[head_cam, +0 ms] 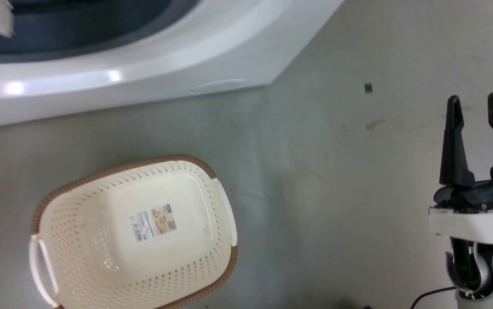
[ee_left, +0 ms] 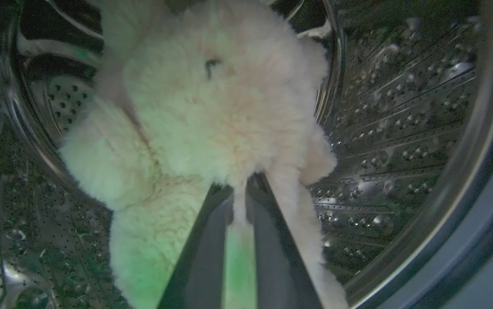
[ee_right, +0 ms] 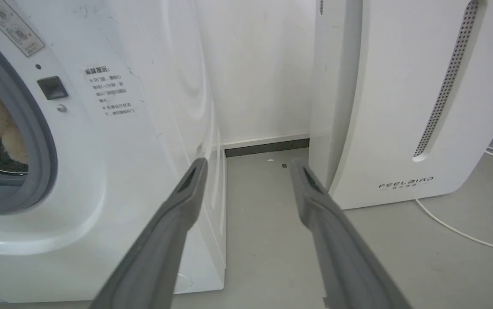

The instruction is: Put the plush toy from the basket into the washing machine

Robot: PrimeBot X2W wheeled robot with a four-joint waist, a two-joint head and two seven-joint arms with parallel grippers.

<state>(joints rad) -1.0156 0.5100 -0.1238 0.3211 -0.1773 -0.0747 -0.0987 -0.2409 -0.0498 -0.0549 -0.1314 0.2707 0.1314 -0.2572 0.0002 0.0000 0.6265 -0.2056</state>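
1. Plush toy (ee_left: pixel 212 120) is inside the washing machine's (ee_right: pixel 143 128) drum (ee_left: pixel 401 128), your left gripper (ee_left: pixel 240 191) clamped on its fur.
2. Your right gripper (head_cam: pixel 475 107) is spread apart above the floor (head_cam: pixel 336 193), well away from the basket (head_cam: pixel 117 169).

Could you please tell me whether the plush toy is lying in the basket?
No, the basket holds nothing but its label, and the plush toy is inside the washing machine drum.

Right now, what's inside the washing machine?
The plush toy is inside the washing machine, in its steel drum, with the left gripper shut on it. The toy covers the back of the drum, so what lies behind it cannot be seen.
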